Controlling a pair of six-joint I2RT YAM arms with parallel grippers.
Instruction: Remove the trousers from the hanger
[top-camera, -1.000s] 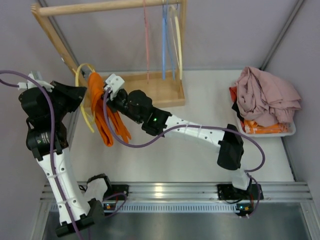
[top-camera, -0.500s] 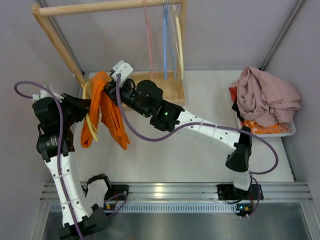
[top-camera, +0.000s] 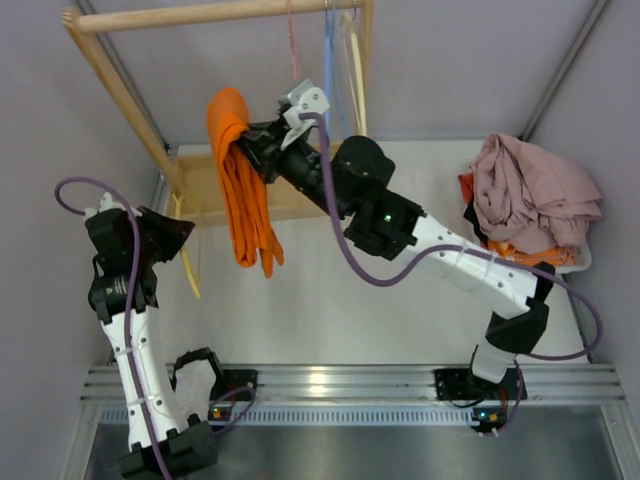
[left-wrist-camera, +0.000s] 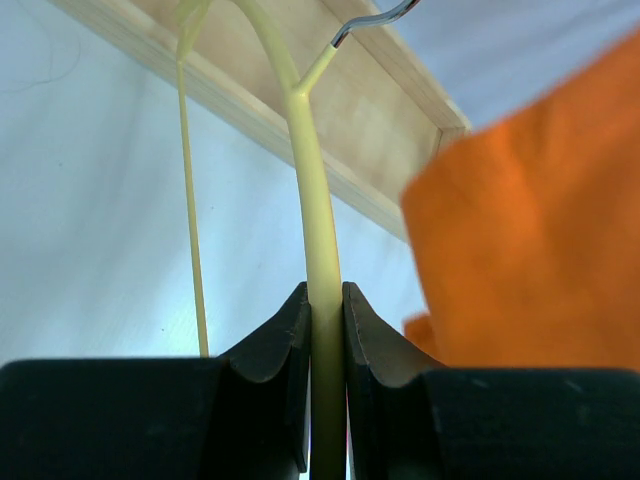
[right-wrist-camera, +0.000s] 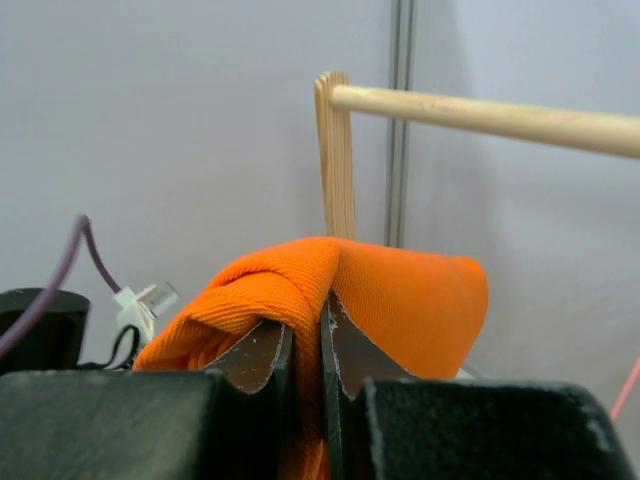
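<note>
Over the pale desk (top-camera: 330, 310), one wooden rack (top-camera: 215, 12) carries three thin hangers (top-camera: 329, 90), their lower ends hidden behind the right arm. Of two trousers, the dusty pink pair (top-camera: 530, 195) lies crumpled in the tray (top-camera: 575, 262) at right, hiding most of what lies beneath. The bright orange pair (top-camera: 240, 190) dangles folded above the desk, clenched in the right pincer (right-wrist-camera: 322, 340). The left pincer (left-wrist-camera: 325, 330) grasps one yellow hanger (left-wrist-camera: 318, 250), apart from the orange pair.

A white tabletop (top-camera: 330, 310) fills the middle, enclosed by plain pale lilac-grey walls (top-camera: 480, 60), with a slim metal corner post (top-camera: 568, 60) at 1 o'clock. A light wooden rack with a round top rail (top-camera: 200, 14) stands from 10 to 12 o'clock, its flat wooden base (top-camera: 203, 188) on the tabletop. A ribbed aluminium rail (top-camera: 330, 380) runs along 6 o'clock. The light is soft and even.
</note>
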